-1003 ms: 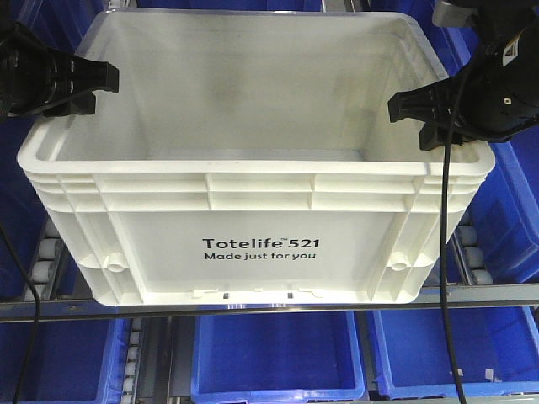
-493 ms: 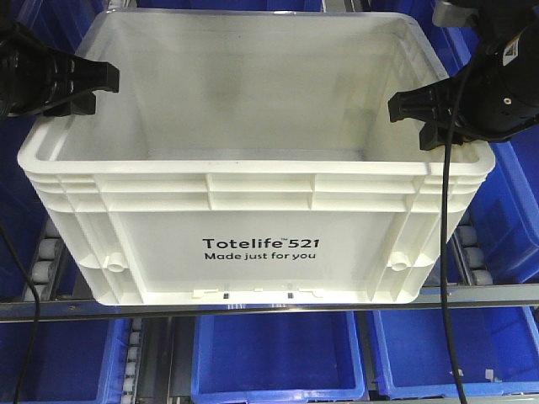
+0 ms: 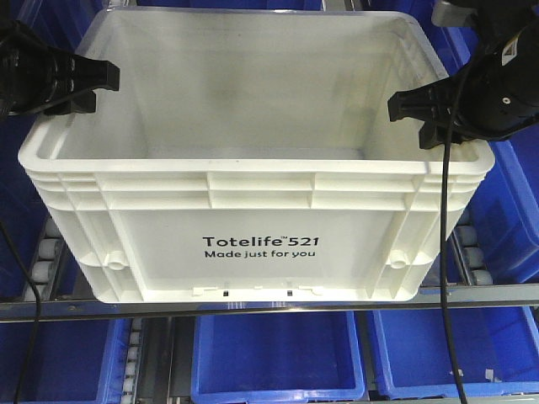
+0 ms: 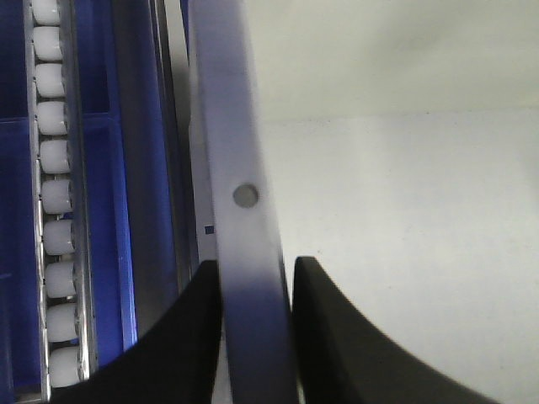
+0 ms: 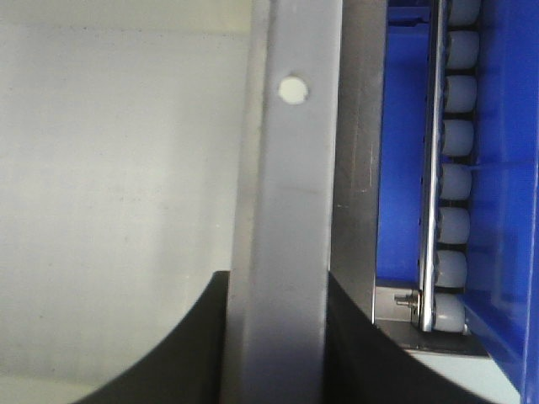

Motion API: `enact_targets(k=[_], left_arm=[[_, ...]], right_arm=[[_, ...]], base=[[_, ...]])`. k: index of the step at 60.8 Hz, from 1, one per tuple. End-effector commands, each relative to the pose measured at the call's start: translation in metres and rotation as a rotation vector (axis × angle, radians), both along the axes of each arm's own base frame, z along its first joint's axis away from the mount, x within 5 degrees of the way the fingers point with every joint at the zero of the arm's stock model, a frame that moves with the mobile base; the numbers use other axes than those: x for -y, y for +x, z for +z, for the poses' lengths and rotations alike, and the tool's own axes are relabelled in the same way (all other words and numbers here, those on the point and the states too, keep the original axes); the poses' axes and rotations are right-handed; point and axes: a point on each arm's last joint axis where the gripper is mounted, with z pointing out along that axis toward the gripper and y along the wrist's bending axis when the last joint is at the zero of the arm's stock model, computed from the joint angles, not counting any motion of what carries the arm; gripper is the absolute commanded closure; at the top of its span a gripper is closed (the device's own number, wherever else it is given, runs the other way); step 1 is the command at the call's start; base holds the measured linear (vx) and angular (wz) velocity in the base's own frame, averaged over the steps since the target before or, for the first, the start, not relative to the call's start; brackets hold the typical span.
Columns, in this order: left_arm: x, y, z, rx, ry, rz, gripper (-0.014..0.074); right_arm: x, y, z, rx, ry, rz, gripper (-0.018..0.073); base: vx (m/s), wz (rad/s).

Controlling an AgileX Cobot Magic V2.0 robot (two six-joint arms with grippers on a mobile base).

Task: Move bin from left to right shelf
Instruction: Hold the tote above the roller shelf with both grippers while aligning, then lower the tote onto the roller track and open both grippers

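Note:
The bin (image 3: pixel 261 244), a large white tote printed "Totelife 521", fills the front view and is empty inside. My left gripper (image 3: pixel 91 87) clamps its left rim and my right gripper (image 3: pixel 418 117) clamps its right rim. In the left wrist view the bin's rim (image 4: pixel 242 151) runs between the two black fingers, and the left gripper (image 4: pixel 255 282) is shut on it. The right wrist view shows the same: the rim (image 5: pixel 290 168) sits pinched in the right gripper (image 5: pixel 276 295). The bin's base is level with the shelf's metal front rail (image 3: pixel 480 295).
Smaller blue bins (image 3: pixel 278 353) sit on the shelf level below, and more blue bins (image 3: pixel 514 210) flank the tote. White roller tracks (image 4: pixel 55 194) run along its left side and others (image 5: pixel 455 168) along its right.

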Motion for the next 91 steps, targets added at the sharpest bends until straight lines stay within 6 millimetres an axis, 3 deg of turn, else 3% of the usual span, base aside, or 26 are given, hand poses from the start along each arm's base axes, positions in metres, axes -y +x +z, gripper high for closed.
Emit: enact_targets(k=[1, 10, 27, 47, 55, 64, 76, 82, 91], left_arm=[[-0.003, -0.001, 0.032, 0.215, -0.007, -0.024, 0.0604], [0.001, 0.012, 0.022, 0.267, -0.011, -0.035, 0.0604], [0.007, 0.025, -0.024, 0.398, -0.031, -0.067, 0.0604], [0.011, 0.037, -0.038, 0.408, -0.031, -0.075, 0.0603], [0.012, 0.04, -0.043, 0.384, -0.024, -0.075, 0.0577], [0.012, 0.039, -0.043, 0.385, -0.024, -0.075, 0.0458], [0.009, 0.03, -0.03, 0.418, -0.034, -0.072, 0.0163], [0.005, 0.021, -0.019, 0.435, -0.038, -0.069, 0.0057], [-0.002, -0.001, 0.001, 0.46, -0.044, -0.062, 0.0004]], right_arm=[[0.006, 0.007, 0.029, 0.223, -0.017, 0.017, 0.0536], [0.003, 0.023, 0.022, 0.279, -0.042, 0.028, 0.0536], [-0.002, 0.047, 0.007, 0.338, -0.075, 0.051, 0.0536], [-0.008, 0.066, -0.015, 0.307, -0.082, 0.057, 0.0516], [-0.008, 0.067, -0.018, 0.294, -0.087, 0.057, 0.0439], [-0.008, 0.066, -0.018, 0.294, -0.087, 0.057, 0.0242], [-0.006, 0.059, -0.002, 0.356, -0.076, 0.064, -0.0037], [-0.004, 0.049, 0.013, 0.403, -0.076, 0.076, -0.0104], [0.002, 0.03, 0.036, 0.465, -0.077, 0.094, -0.0109]], base=[[0.0, 0.0], [0.0, 0.0], [0.0, 0.0], [0.0, 0.0], [0.0, 0.0], [0.0, 0.0], [0.0, 0.0], [0.0, 0.0], [0.0, 0.0]])
